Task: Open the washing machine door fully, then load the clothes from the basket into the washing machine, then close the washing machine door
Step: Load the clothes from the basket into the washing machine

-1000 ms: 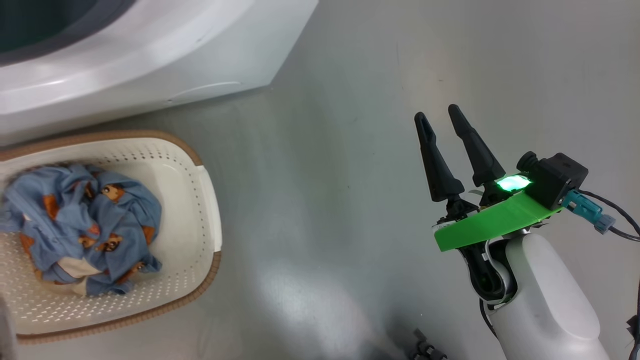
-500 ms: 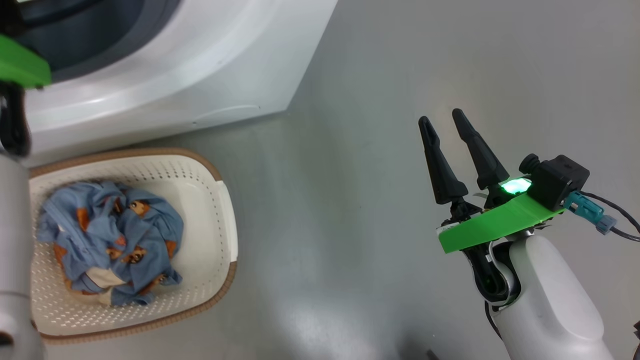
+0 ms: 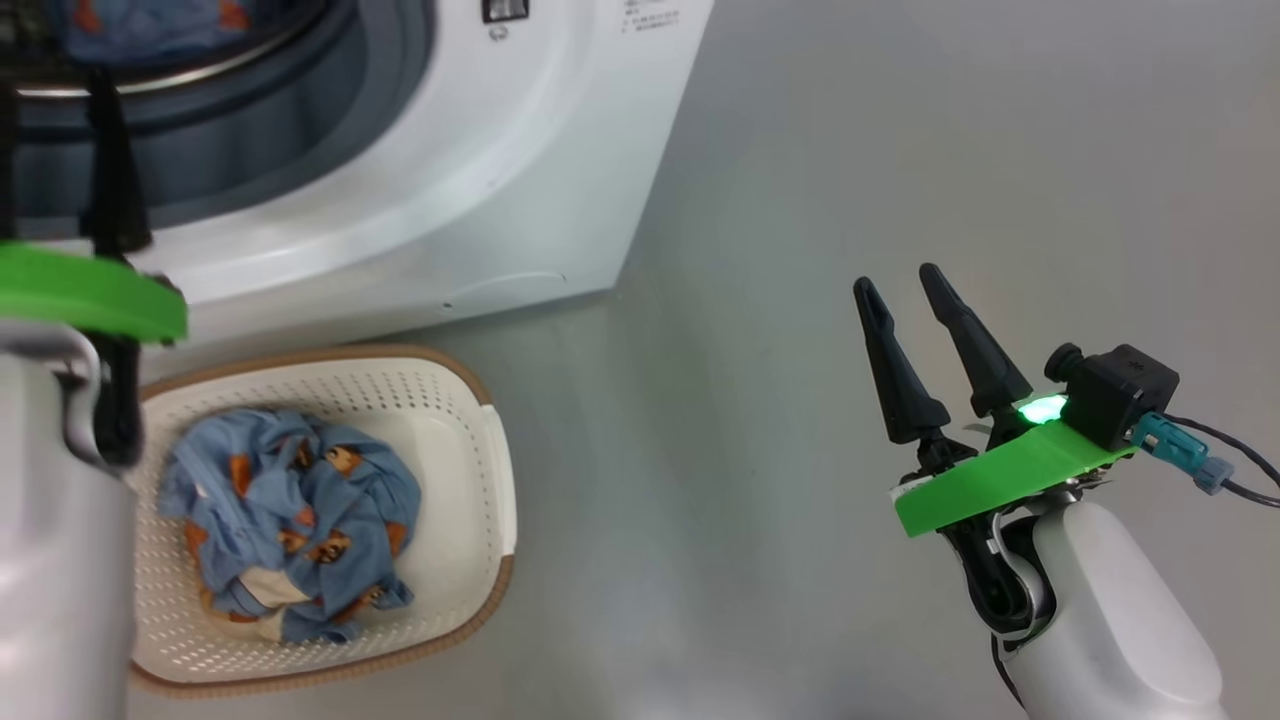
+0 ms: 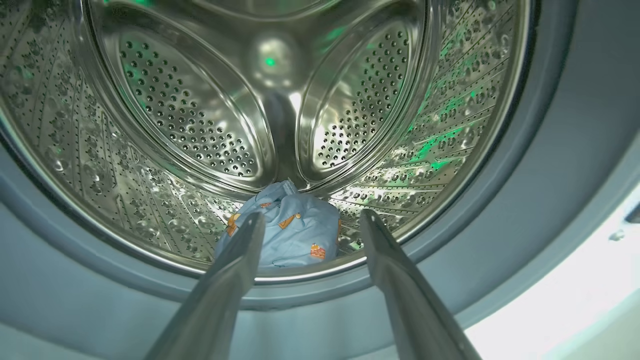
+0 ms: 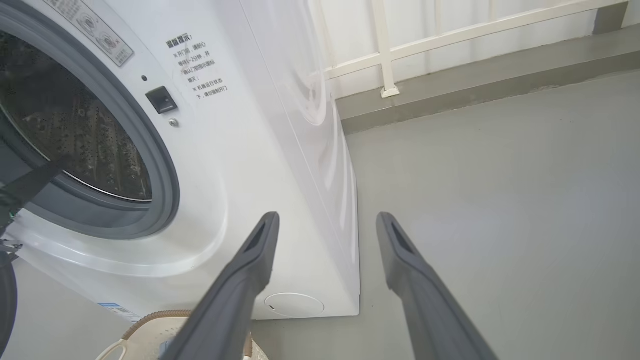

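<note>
The white washing machine stands with its drum mouth uncovered; its door is out of view. In the left wrist view my left gripper is open at the grey-blue seal, pointing into the steel drum. A light blue bear-print garment lies on the drum floor beyond the fingertips, not held. More of the clothes lie bunched in the cream basket on the floor before the machine. My right gripper is open and empty over the bare floor to the right.
Grey floor spreads right of the machine. The right wrist view shows the machine's side, a white railing on a low kerb behind it, and the basket's brown rim at the bottom.
The head camera has swung, shifting the machine and basket right and down in the picture. My left arm has come into view at the left, fingers up at the drum mouth. The right arm has barely moved.
</note>
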